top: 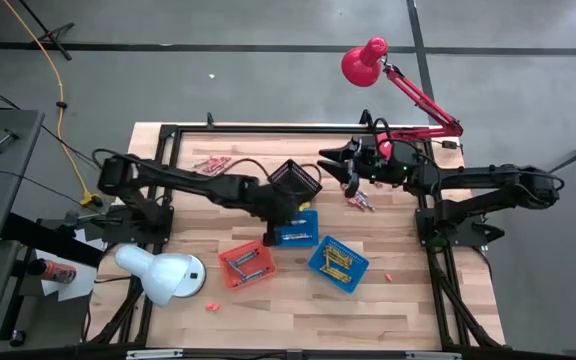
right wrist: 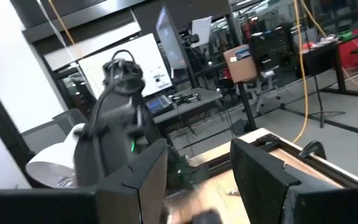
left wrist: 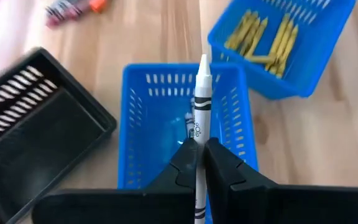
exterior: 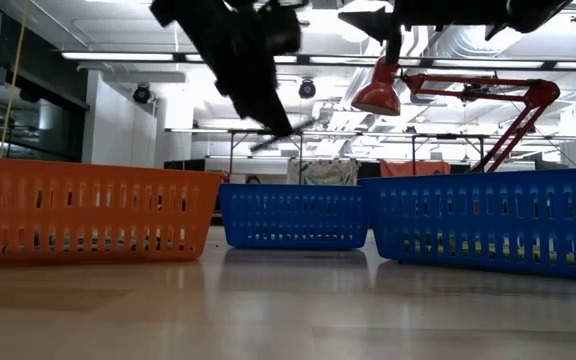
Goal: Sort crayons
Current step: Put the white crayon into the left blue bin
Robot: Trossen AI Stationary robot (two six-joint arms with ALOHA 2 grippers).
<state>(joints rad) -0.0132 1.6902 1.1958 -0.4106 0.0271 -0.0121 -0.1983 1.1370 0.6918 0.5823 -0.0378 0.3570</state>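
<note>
gripping a white crayon (left wrist: 201, 93) between its closed fingers (left wrist: 185, 163), the left gripper (left wrist: 199, 155) hung above the small blue basket (left wrist: 138, 118) near the middle of the desk (top: 418, 305). the crayon stuck out past the fingertips and pointed down over the basket's open top; a pale wrapped crayon seemed to lie on the basket floor below it, though that was hard to make out. the black basket (left wrist: 39, 134) sat tilted just beside the blue one, on the side toward the desk's far edge.

the right gripper (right wrist: 194, 180) was raised off the desk near the far right part, its fingers (right wrist: 263, 174) spread apart with nothing between them. below it on the wood lay a small cluster of crayons (top: 361, 202). another loose group of reddish crayons (top: 208, 163) lay near the far edge toward the left corner, and stray pieces lay near the front edge (top: 211, 306) and toward the right edge (top: 389, 274).

the second blue basket (top: 338, 263), closer to the front edge, held yellow crayons (left wrist: 263, 38). the orange basket (top: 247, 264) beside it held a few sticks too. a white lamp (top: 160, 275) stood at the front left corner, and a red lamp (top: 366, 62) reached over the far edge.
</note>
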